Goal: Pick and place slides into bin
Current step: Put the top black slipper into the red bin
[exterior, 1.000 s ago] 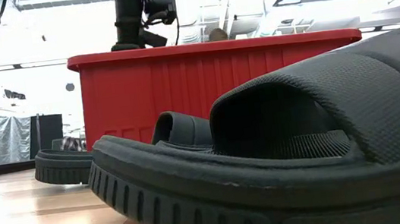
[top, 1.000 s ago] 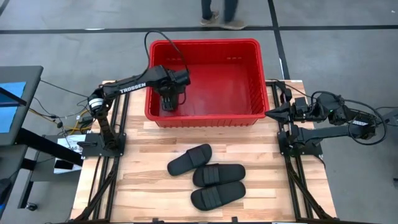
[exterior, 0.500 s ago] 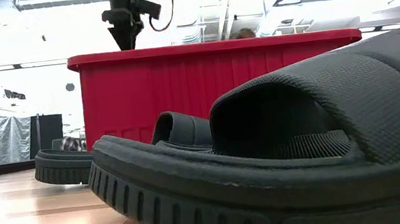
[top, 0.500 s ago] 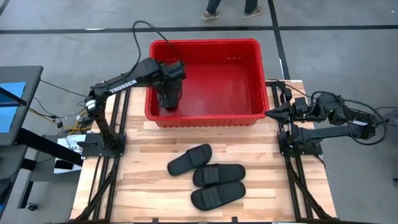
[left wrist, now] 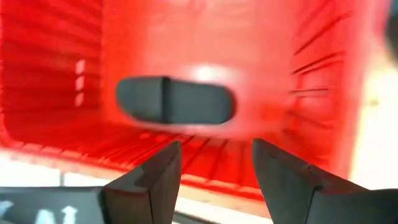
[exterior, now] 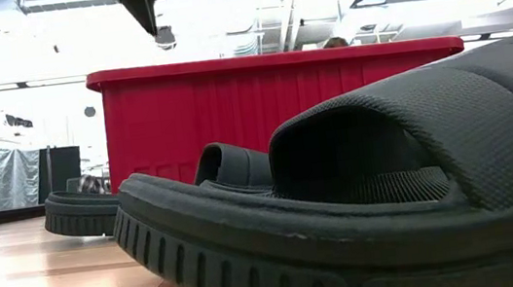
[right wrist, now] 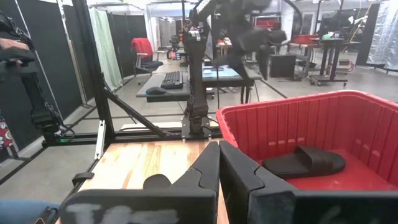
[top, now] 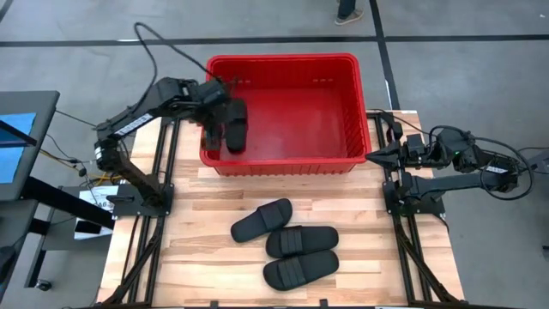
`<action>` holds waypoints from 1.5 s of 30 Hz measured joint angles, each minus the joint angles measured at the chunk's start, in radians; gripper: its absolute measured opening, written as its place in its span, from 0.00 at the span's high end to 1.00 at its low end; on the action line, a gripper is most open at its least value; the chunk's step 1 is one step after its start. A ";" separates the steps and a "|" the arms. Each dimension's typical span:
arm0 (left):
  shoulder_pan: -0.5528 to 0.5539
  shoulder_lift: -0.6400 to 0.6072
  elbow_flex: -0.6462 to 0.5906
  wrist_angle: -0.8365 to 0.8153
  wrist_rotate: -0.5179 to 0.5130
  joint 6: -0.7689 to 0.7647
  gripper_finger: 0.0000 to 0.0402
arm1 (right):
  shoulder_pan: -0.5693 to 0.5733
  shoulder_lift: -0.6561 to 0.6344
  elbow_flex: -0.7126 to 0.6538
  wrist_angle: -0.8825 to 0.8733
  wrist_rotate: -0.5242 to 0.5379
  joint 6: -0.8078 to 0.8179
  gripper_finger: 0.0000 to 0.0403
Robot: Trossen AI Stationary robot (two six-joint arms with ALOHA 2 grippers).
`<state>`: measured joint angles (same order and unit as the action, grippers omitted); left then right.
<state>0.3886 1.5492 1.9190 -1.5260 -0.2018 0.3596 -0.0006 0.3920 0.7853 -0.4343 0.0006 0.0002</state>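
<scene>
One black slide (left wrist: 174, 101) lies flat on the floor of the red bin (top: 330, 81), at its left end; it also shows in the high view (top: 237, 129) and the right wrist view (right wrist: 305, 162). My left gripper (top: 214, 127) hangs open above the bin's left rim, pointing steeply down, with nothing between its fingers (left wrist: 163, 180). Three more slides (top: 262, 219), (top: 301, 240), (top: 300, 269) lie sole-down on the wooden table in front of the bin. My right gripper (right wrist: 219, 168) is shut and waits level at the table's right edge (top: 377, 154).
The bin fills the table's far middle, its near wall (exterior: 281, 101) standing well above the slides. The three slides lie close together, the nearest (exterior: 364, 218) right before the low camera. Bare wood (top: 197, 257) shows left of them. A person's legs (top: 347, 10) show beyond the table.
My left gripper has risen out of the bin and drawn back toward the table's left edge, staying open. The slide in the bin has kept its place on the floor.
</scene>
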 joint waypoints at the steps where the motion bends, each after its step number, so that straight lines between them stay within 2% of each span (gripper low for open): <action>1: -0.010 -0.013 0.000 0.005 0.026 0.000 0.53 | 0.000 0.000 0.000 0.000 0.000 0.000 1.00; 5: -0.055 -0.061 0.000 0.053 0.139 -0.002 0.53 | 0.000 0.000 0.000 0.000 0.000 0.000 1.00; 12: -0.139 -0.125 0.000 0.127 0.460 -0.002 0.53 | 0.000 0.000 0.000 0.000 0.000 0.000 1.00; 16: -0.199 -0.148 0.000 0.139 0.581 -0.004 0.53 | 0.000 0.000 0.000 0.000 0.000 0.000 1.00; 27: -0.396 -0.151 -0.139 0.228 0.587 -0.022 0.53 | 0.000 0.000 0.000 0.000 0.000 0.000 1.00; 35: -0.443 -0.150 -0.323 0.287 0.533 -0.073 0.53 | 0.000 0.000 0.000 0.000 0.000 0.000 1.00; 45: -0.507 -0.150 -0.581 0.494 0.500 -0.110 0.53 | 0.000 0.000 0.000 0.000 0.000 0.000 1.00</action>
<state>-0.1188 1.3991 1.3383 -1.0324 0.2984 0.2493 -0.0002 0.3920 0.7850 -0.4344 0.0002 0.0002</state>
